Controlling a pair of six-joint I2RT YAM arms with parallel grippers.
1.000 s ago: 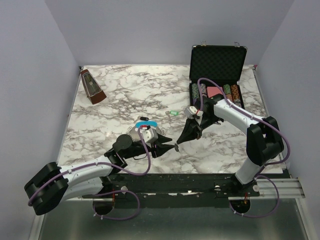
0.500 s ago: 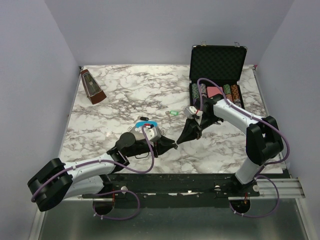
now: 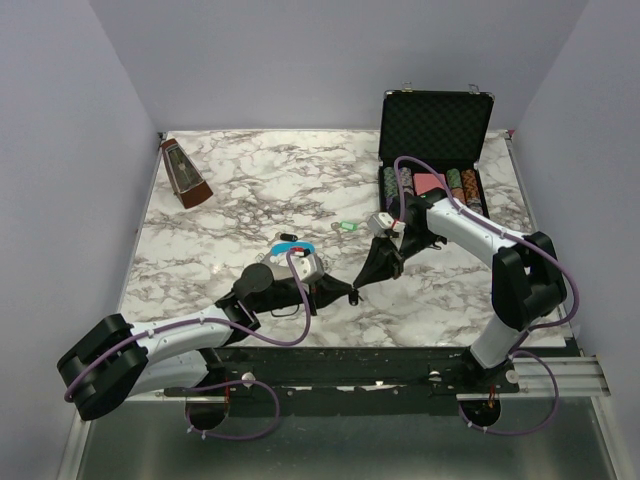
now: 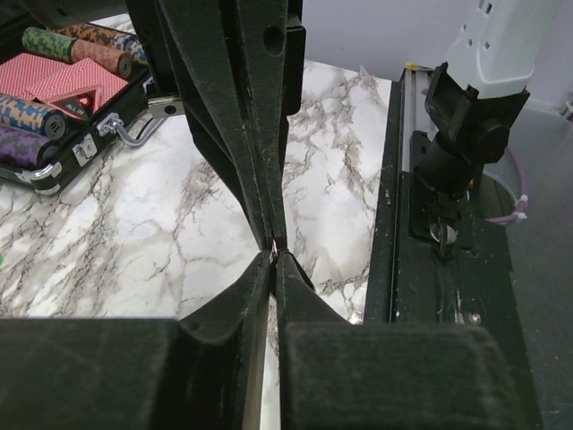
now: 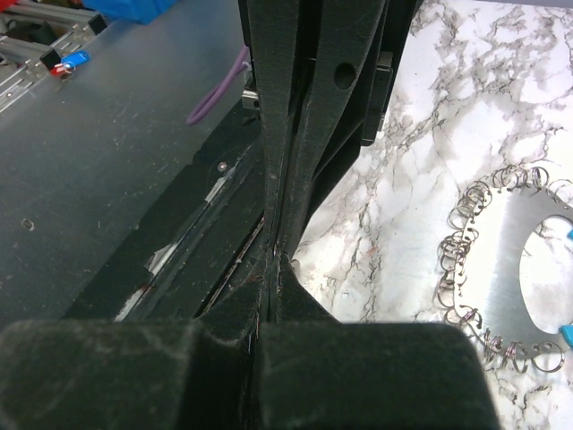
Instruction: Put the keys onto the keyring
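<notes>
Marble counter point(image 3: 250, 190): green key point(image 3: 347, 226) lay loose, 2 o'clock of keyring point(image 3: 294, 245); your left jaws and right jaws stood pinched together, tip-to-tip, contents unclear.

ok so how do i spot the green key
Start at the open black case of striped poker chips at the far right of the marble table. Just left of its near corner lies a small key with a green plastic head, alone on the marble; the looped keyring further left is silvery with blue.
</notes>
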